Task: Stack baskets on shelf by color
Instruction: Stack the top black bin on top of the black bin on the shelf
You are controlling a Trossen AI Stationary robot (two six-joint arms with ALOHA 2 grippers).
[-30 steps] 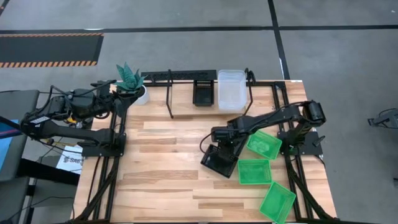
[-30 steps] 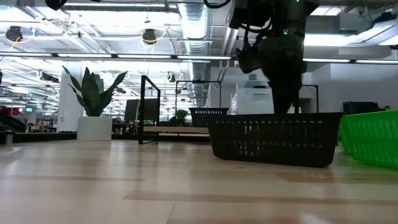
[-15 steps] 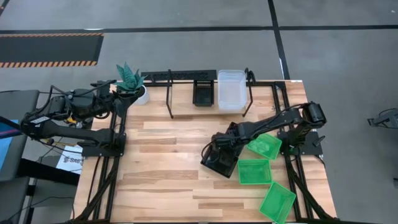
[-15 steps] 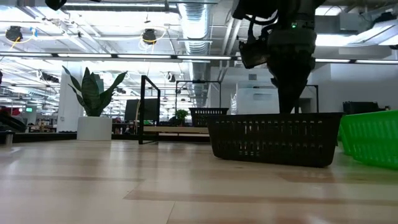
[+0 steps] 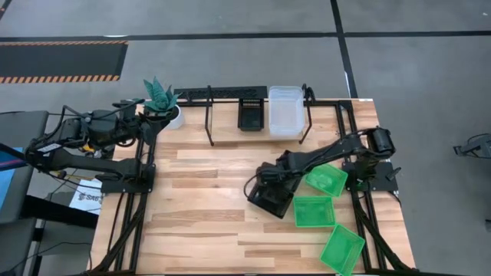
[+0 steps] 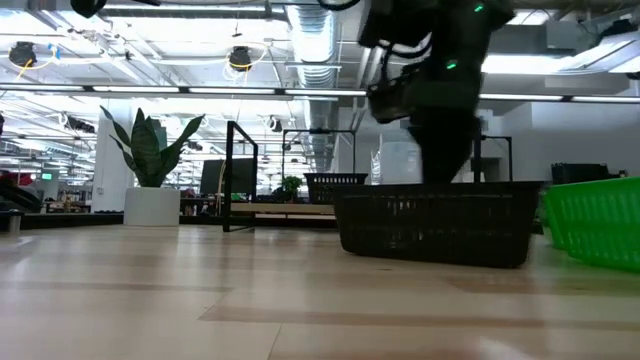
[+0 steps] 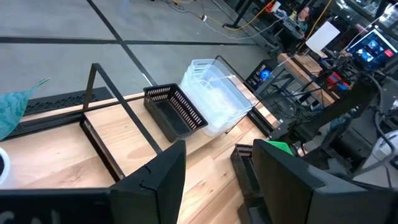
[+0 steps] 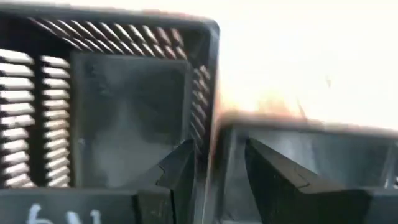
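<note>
**Right gripper at the rim of a black basket; left arm waiting by the plant pot**

Seen from above, the shelf [image 5: 230, 142] stands along the far edge of the table [image 5: 199, 222] and serves as the landmark. On its board rest a black basket [image 5: 250, 115] and, just beside it, a clear basket stack [image 5: 285, 111]. In front of the shelf, well apart from it, a second black basket [image 5: 271, 201] lies on the table at a tilt to the planks. The right gripper [image 5: 268, 182] sits over the shelf-side rim of this basket. Three green baskets lie farther from the shelf's middle: one [image 5: 326, 179] partly under the right arm, one [image 5: 314, 211] just beside the black basket, one [image 5: 342, 249] near the table's front corner. The left gripper [image 5: 143, 121] waits off the shelf's other end, next to the white plant pot [image 5: 172, 116].

At table height, the near black basket [image 6: 436, 222] rests flat on the table, with the right gripper [image 6: 438, 165] descending behind its far wall. A green basket [image 6: 594, 220] stands beside it. The shelf frame [image 6: 240, 175] and the plant pot [image 6: 152, 205] appear behind.

From the left wrist, the left gripper [image 7: 217, 180] has its fingers partly open and grips nothing. Beyond them stand the shelf [image 7: 112, 124], its black basket [image 7: 175, 112] and the clear basket stack [image 7: 214, 102].

From the right wrist, the right gripper [image 8: 214, 171] straddles the mesh wall of the black basket [image 8: 124, 106], one finger inside and one outside. The jaws stand narrowly apart; whether they pinch the wall cannot be told.
</note>
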